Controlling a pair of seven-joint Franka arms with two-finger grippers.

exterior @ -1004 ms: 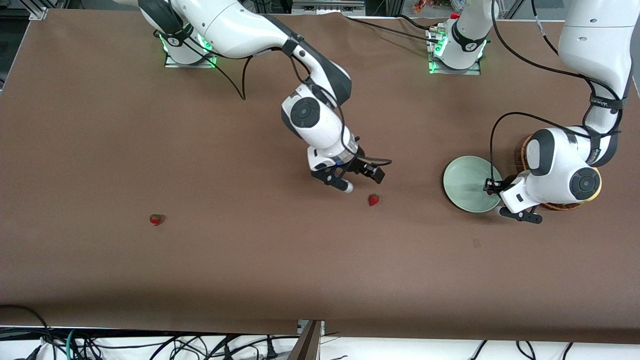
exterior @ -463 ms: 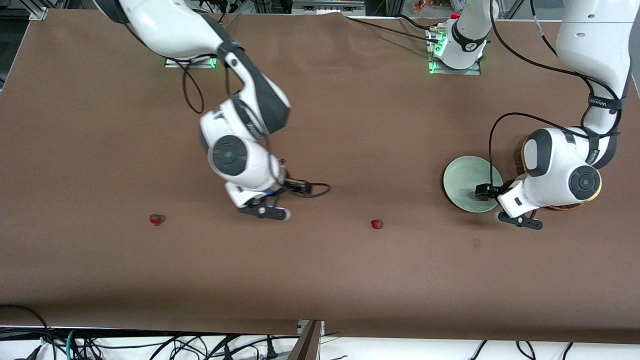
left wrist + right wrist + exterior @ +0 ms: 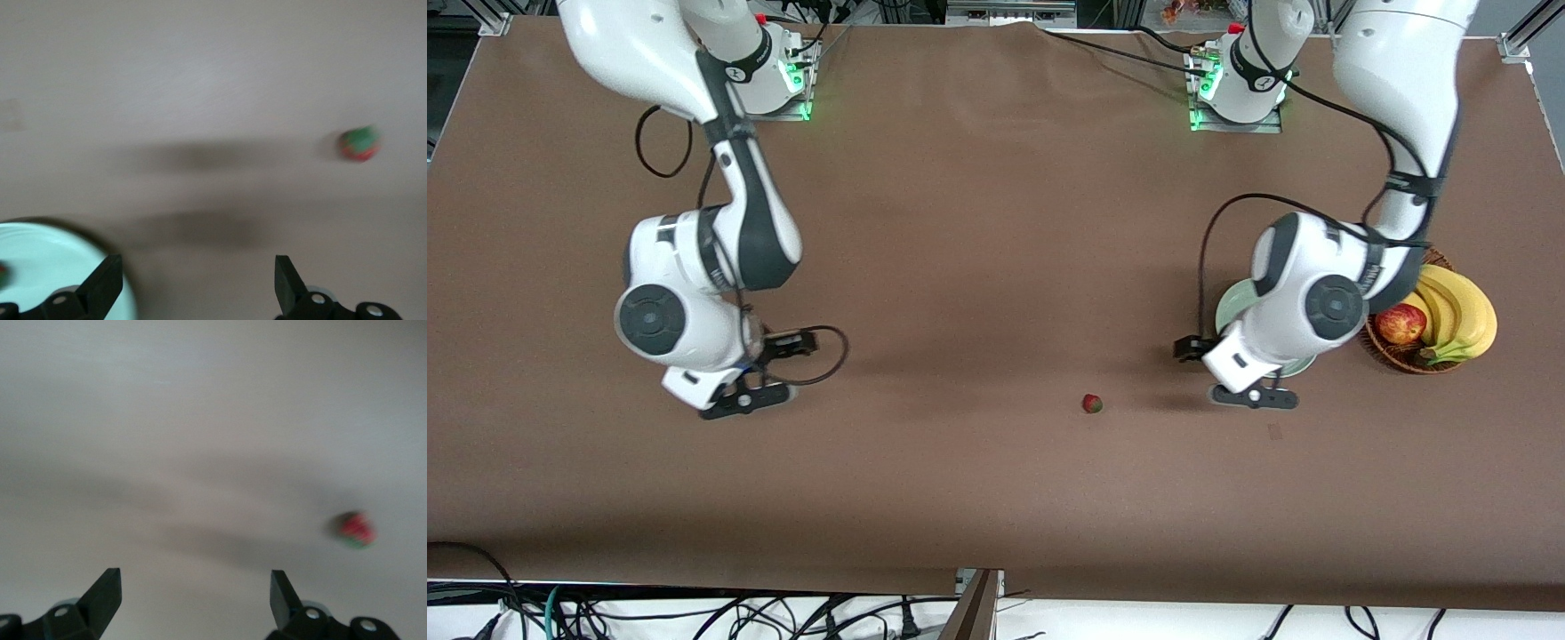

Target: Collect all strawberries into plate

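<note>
Brown table (image 3: 978,222): strawberry (image 3: 1092,404), plate (image 3: 1232,307), fruit basket (image 3: 1405,356).

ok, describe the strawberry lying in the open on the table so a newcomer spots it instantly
Start at the mint-green plate by the fruit basket. The strawberry lies toward the table's middle from there, slightly nearer the front camera. It is a tiny red berry with a green top, alone on bare brown tabletop.
</note>
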